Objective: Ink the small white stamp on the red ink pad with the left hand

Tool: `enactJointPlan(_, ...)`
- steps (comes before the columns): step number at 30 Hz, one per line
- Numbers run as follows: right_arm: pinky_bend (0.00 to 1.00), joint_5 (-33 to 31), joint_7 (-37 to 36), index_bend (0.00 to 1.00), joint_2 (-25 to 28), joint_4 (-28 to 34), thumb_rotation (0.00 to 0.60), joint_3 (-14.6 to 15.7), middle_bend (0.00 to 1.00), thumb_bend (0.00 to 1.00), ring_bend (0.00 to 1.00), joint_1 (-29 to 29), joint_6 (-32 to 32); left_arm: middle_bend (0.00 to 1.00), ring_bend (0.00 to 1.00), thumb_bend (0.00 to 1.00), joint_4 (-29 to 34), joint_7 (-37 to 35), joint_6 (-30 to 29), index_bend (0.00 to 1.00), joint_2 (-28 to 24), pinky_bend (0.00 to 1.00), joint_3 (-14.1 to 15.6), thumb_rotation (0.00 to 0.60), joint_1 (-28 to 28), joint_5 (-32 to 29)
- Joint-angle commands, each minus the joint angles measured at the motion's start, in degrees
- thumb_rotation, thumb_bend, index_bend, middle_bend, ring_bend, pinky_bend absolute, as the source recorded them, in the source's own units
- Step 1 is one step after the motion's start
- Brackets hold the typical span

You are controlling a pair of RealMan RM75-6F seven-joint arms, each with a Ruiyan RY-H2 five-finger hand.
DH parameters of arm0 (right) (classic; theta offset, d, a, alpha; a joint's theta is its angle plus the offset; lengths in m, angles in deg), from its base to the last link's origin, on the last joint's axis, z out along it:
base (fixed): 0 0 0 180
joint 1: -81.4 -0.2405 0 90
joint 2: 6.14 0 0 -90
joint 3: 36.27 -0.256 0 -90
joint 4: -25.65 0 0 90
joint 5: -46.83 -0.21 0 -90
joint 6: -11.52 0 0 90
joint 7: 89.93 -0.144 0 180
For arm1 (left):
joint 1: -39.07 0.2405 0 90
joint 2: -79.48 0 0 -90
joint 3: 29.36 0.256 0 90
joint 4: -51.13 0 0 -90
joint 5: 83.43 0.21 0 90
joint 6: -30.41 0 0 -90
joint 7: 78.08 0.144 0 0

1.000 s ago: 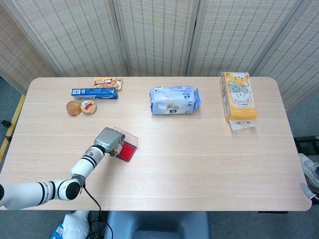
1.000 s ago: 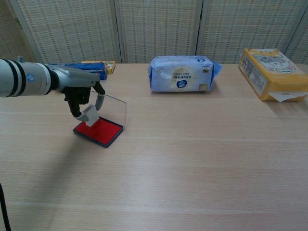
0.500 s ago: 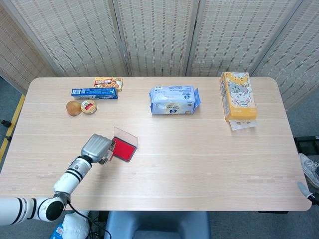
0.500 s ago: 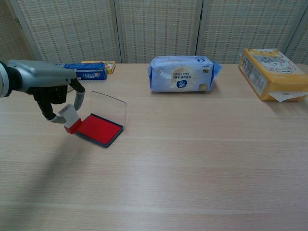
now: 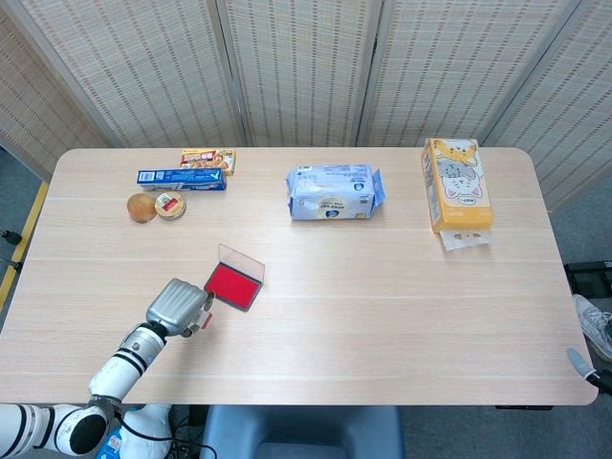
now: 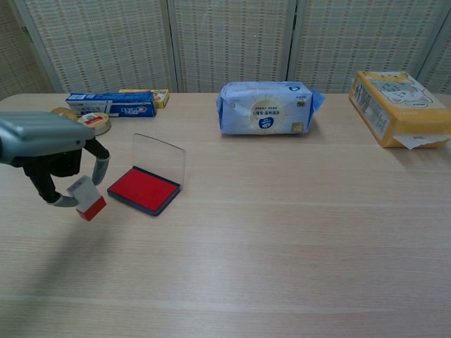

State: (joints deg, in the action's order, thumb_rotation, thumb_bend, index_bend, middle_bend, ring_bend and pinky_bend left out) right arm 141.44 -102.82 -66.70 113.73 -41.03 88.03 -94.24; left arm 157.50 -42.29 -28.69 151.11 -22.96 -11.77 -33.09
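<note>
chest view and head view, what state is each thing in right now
left hand: holds the stamp, raised off the table
small white stamp: held, tilted, red face showing
red ink pad: open, clear lid upright
tissue box: lying flat, tissue sticking out of its end
wet wipes pack: lying flat

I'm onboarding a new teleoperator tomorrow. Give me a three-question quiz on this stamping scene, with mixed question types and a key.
1. True or false: the stamp is resting on the ink pad.
2. The left hand holds: A) toothpaste box B) stamp C) tissue pack
3. What colour is the stamp's lower face?

Key: 1 false, it is held clear of the pad, off to the side. 2 B. 3 red.
</note>
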Motion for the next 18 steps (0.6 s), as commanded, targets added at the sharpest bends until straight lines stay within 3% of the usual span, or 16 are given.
enactJointPlan(1, 0.0, -0.04, 0.01, 0.0, 0.01, 0.01, 0.6, -0.01, 0.0, 0.18, 0.0, -0.02, 0.06, 1.0, 0.82, 0.49, -1.19, -1.34, 0.6, 0.75, 0.55, 0.72, 0.03, 0.6, 1.03, 0.98)
enactJointPlan(18, 0.0, -0.02, 1.6, 0.0, -0.02, 0.7, 0.6, 0.2, 0.0, 0.18, 0.0, -0.49, 1.26, 1.0, 0.82, 0.49, -7.9, -7.15, 3.13, 0.75, 3.74, 0.72, 0.07, 0.6, 5.74, 8.65)
